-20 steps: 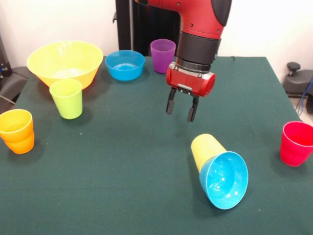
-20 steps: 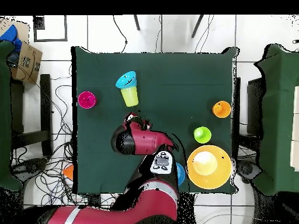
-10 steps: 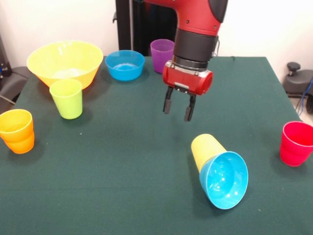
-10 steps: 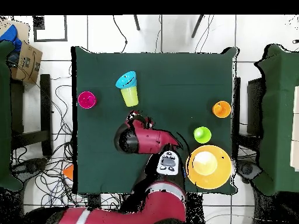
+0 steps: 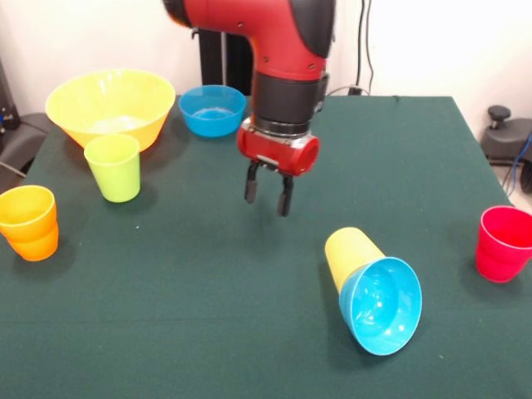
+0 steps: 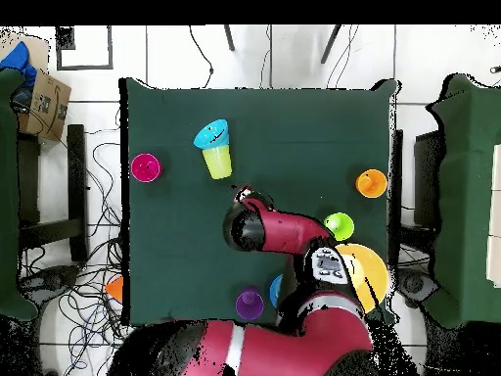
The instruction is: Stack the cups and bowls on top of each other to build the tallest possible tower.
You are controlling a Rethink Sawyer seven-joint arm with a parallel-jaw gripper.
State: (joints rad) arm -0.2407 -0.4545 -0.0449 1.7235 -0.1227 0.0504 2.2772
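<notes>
My gripper [image 5: 267,192] hangs open and empty above the table's middle, and it shows in the overhead view [image 6: 239,193] too. A yellow cup [image 5: 351,252] lies on its side with a small blue bowl [image 5: 381,306] seated in its mouth, to the right of the gripper and nearer the camera. Overhead, that cup [image 6: 218,163] and bowl [image 6: 209,133] lie beyond the gripper. A lime green cup [image 5: 114,167], an orange cup [image 5: 29,222] and a red cup [image 5: 504,243] stand upright. A second blue bowl [image 5: 212,110] and a large yellow bowl [image 5: 110,103] sit at the back. The purple cup [image 6: 249,303] shows only overhead.
The arm hides the purple cup in the front view and covers part of the large yellow bowl [image 6: 373,276] and the blue bowl [image 6: 276,290] overhead. Cables and other tables surround the green table [image 6: 294,127].
The gripper has moved left in the front view, away from the toppled yellow cup. The arm now hides the purple cup there. The cups and bowls have not moved.
</notes>
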